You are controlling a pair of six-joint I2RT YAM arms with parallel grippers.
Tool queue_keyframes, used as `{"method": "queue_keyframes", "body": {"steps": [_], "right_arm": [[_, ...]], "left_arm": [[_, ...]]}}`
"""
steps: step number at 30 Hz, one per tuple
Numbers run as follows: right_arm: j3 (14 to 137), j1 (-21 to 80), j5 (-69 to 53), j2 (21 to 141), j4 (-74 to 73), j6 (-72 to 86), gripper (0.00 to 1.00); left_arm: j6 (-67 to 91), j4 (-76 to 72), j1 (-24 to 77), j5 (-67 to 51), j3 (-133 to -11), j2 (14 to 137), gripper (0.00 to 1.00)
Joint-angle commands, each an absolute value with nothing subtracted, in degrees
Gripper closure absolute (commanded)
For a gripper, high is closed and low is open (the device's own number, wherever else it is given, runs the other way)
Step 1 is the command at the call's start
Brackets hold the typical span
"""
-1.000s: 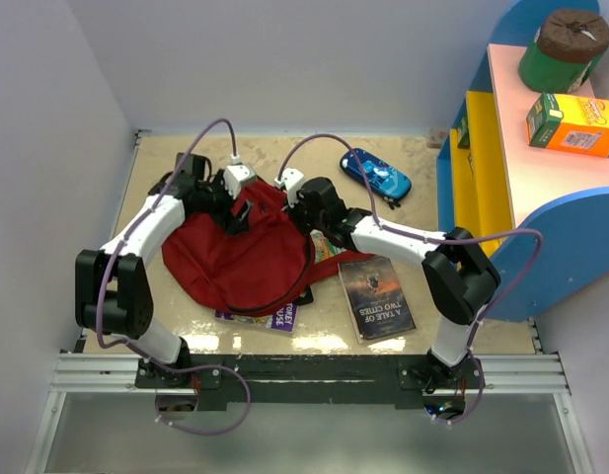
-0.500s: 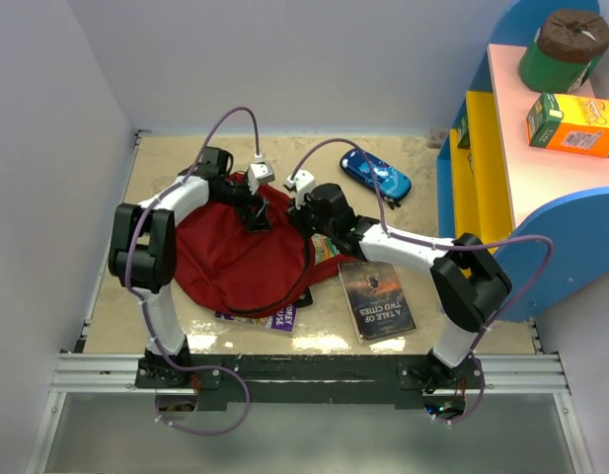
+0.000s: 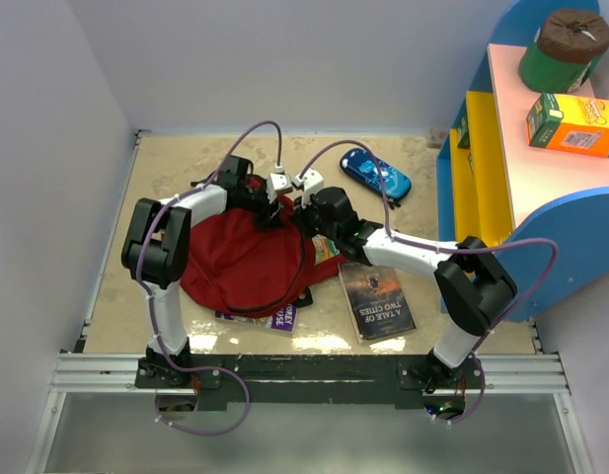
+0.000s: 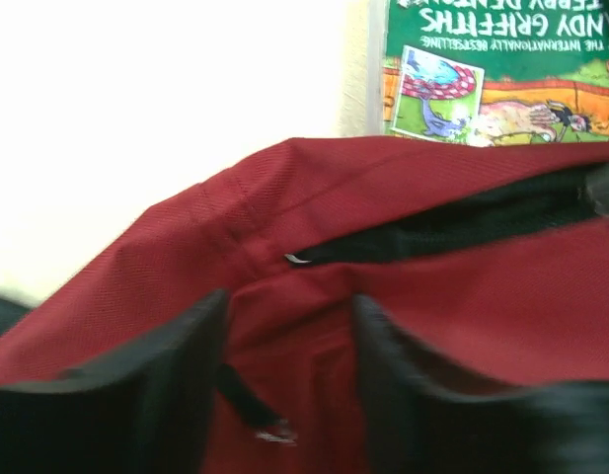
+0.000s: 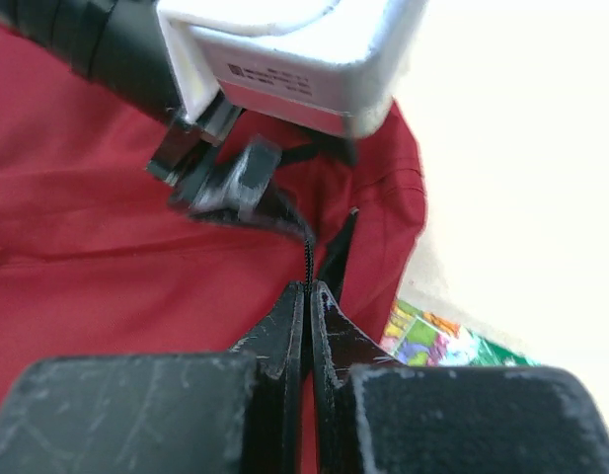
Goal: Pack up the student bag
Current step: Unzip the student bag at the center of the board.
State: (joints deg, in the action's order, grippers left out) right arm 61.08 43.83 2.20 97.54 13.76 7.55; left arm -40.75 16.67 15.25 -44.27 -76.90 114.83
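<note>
The student bag (image 3: 240, 262), dark red fabric, lies at the middle of the table. Both grippers meet at its far right edge. My left gripper (image 3: 275, 210) stands open over a ridge of the student bag (image 4: 403, 296), one finger on each side. A small zipper pull (image 4: 271, 432) lies between the fingers, and the black zipper opening (image 4: 462, 222) runs just beyond them. My right gripper (image 3: 302, 211) is shut on the thin black zipper strip (image 5: 308, 259) of the student bag (image 5: 97, 247). Just to the left of my right gripper (image 5: 308, 286) is the left gripper (image 5: 225, 183).
A green picture book (image 4: 501, 59) lies beside the bag's right edge. A purple book (image 3: 269, 316) sticks out under its near side, and a dark novel (image 3: 376, 296) lies to the right. A blue pencil case (image 3: 376, 174) sits at the back. A shelf unit (image 3: 541, 188) stands on the right.
My left arm has swung right along the bag's far edge until its gripper sits beside the right one, and its jaws have narrowed. The right gripper has kept hold and shifted slightly right.
</note>
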Motion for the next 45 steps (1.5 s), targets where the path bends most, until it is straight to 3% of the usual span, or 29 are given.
{"method": "queue_keyframes", "body": {"steps": [1,4,9,18,29,32,36,41,42,45], "right_arm": [[58.1,43.9,6.8,91.0,15.3,9.0,1.00],[56.5,43.9,8.6,89.9,14.2,9.6,1.00],[51.2,44.6,9.1,85.4,14.2,12.2,1.00],[45.8,52.3,13.0,80.2,12.8,18.3,1.00],[50.8,64.8,22.3,84.1,5.5,24.3,1.00],[51.6,64.8,25.3,84.8,2.6,25.5,1.00],[51.7,64.8,25.0,86.3,3.3,25.4,1.00],[52.6,64.8,24.0,88.9,4.9,23.9,0.98],[52.5,64.9,23.5,89.0,5.4,22.9,0.95],[51.7,64.7,22.9,89.2,7.6,21.2,0.81]], "left_arm": [[-39.7,7.3,15.5,-39.6,-72.9,112.2,0.58],[-36.8,7.7,15.3,-38.3,-73.7,112.7,0.83],[-28.6,5.5,13.7,-35.3,-74.2,113.1,1.00],[-15.4,2.2,12.0,-32.8,-73.7,112.9,1.00],[-12.5,-4.3,12.8,-25.3,-69.8,109.5,1.00],[-12.9,-1.0,12.8,-27.2,-70.0,107.4,0.76],[-18.3,13.9,12.7,-39.8,-74.4,103.9,0.44],[-28.6,30.2,12.7,-53.2,-74.3,96.7,0.16],[-29.8,32.0,12.7,-56.7,-74.0,95.3,0.00],[-31.6,35.9,12.7,-63.0,-71.7,93.9,0.00]]}}
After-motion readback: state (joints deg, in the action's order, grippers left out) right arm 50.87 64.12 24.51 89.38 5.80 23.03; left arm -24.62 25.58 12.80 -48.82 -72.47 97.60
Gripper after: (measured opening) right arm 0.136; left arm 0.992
